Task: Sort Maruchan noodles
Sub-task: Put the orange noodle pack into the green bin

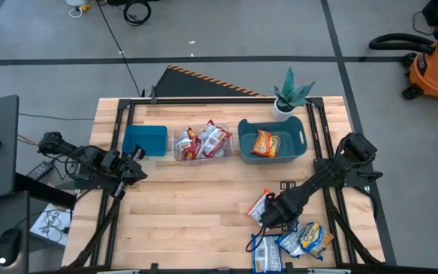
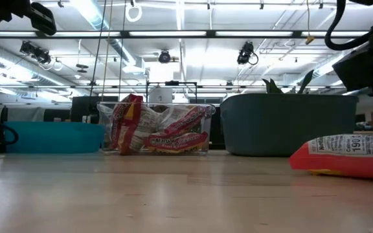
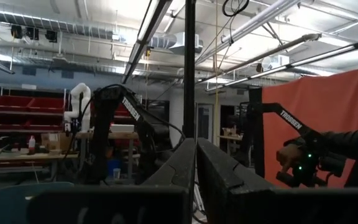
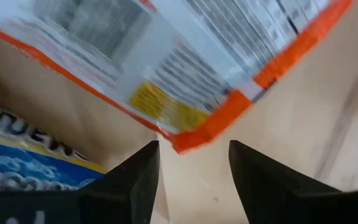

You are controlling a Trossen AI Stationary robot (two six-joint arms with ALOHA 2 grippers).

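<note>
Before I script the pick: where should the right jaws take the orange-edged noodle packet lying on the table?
Grip the orange-edged packet by its near corner, coming straight down. It lies flat on the table, and the right gripper hangs open over that corner, blue packets crowding one side.

right arm reaches low and forward, its gripper [image 1: 268,216] with fingers [image 4: 135,180] spread apart; left arm waits at its side, gripper [image 1: 138,158] fingers closed together.

Grey floor [image 1: 226,30] with dark tape lines (orange shop vacuum [image 1: 436,67] at edge); ceiling strip lights [image 2: 193,33].
</note>
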